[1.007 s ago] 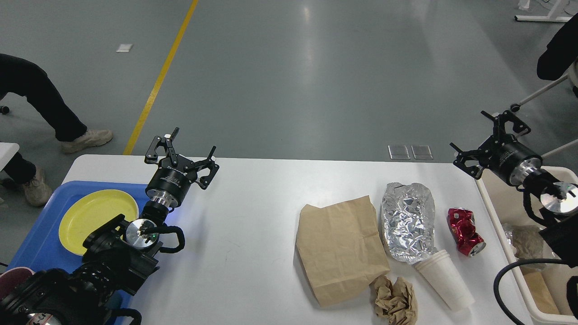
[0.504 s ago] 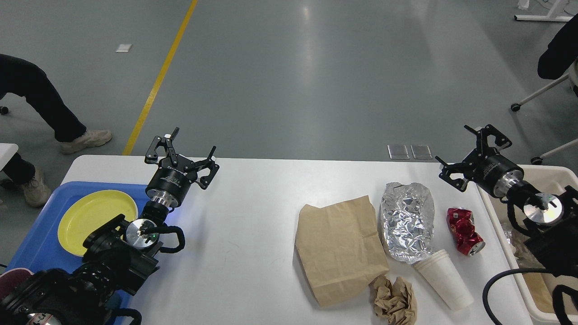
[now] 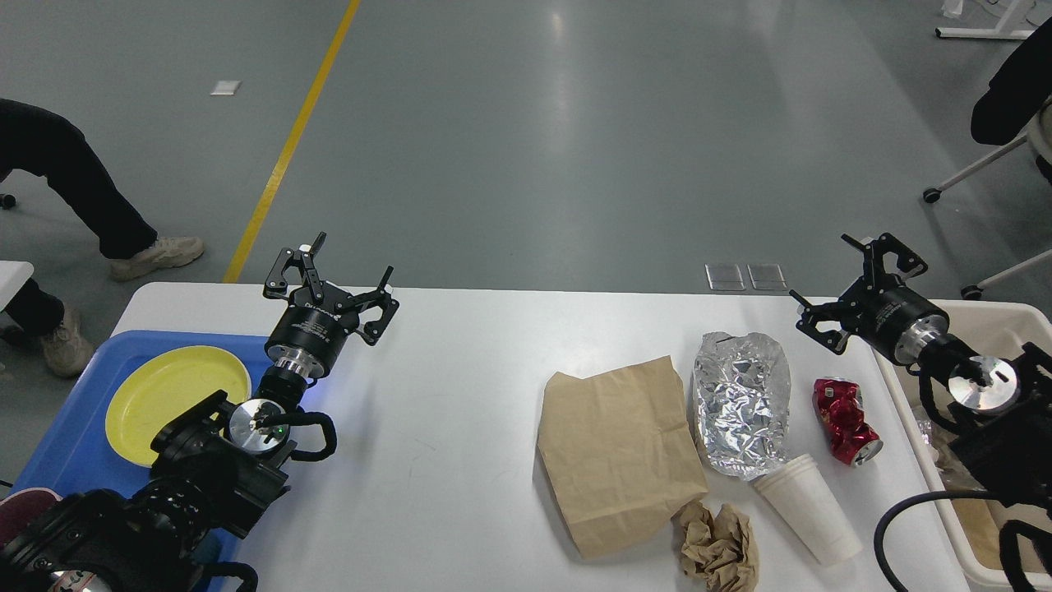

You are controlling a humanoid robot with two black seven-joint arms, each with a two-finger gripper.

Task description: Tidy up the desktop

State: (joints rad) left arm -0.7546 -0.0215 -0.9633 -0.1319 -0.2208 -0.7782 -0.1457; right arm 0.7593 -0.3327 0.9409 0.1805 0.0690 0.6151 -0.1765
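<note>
Grey factory floor surrounds the white worktop (image 3: pixel 460 395), which spans the view's middle and carries a brown paper bag (image 3: pixel 618 460), foil sheet (image 3: pixel 742 403), crushed red can (image 3: pixel 846 421), stacked paper cups (image 3: pixel 808 510) and crumpled paper (image 3: pixel 719 543). Both the left pincer (image 3: pixel 339 284) and right pincer (image 3: pixel 855 284) hang open and empty. Since the foil overlaps the cups and lies just beside the can, a reach for one may well drag another, or skid the can off the near edge.

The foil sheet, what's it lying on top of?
The foil lies on the desktop, and its near end covers the mouth of the paper cup lying on its side. Anything else beneath the foil is hidden.
</note>
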